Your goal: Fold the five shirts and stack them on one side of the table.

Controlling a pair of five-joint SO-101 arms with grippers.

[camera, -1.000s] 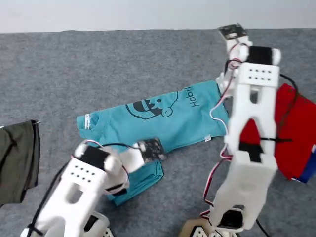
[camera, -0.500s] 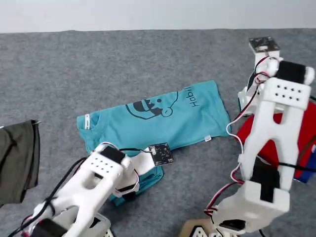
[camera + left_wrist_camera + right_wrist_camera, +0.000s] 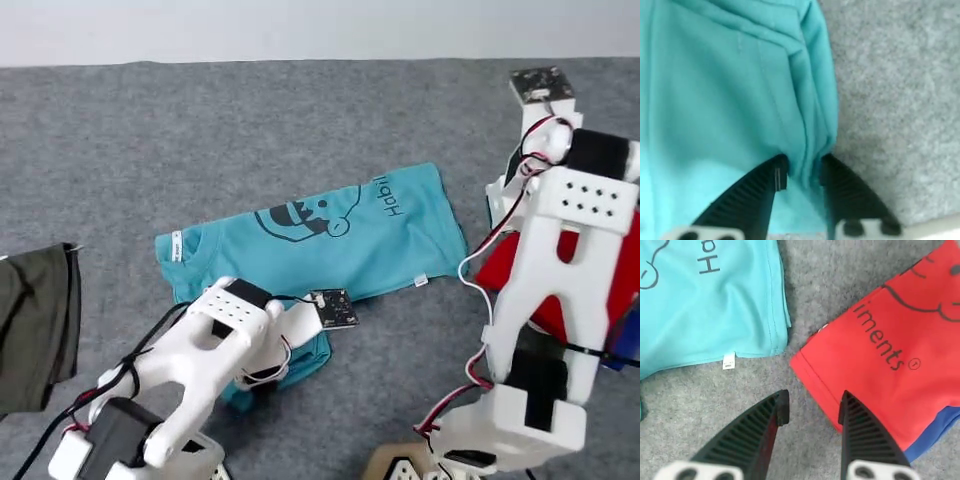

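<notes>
1. Teal shirt [image 3: 330, 235] lies spread with its print up around the middle of the grey table [image 3: 200, 120]. Its collar end points toward the left edge and its hem toward the right edge.
2. We see the left gripper [image 3: 801, 170] down on the part of this shirt closest to the near edge, where the cloth is bunched. Its jaws stand narrow, pinching a raised fold of teal cloth between them.
3. We find the right gripper [image 3: 812, 405] over bare table between the teal shirt's hem corner and the red shirt [image 3: 890, 340] — jaws apart, holding nothing.
4. The red shirt lies by the right edge, print up, and we make out a blue garment [image 3: 935, 432] showing from under it.
5. At the left edge we see a dark olive shirt [image 3: 35, 320] — well apart from the teal one.
</notes>
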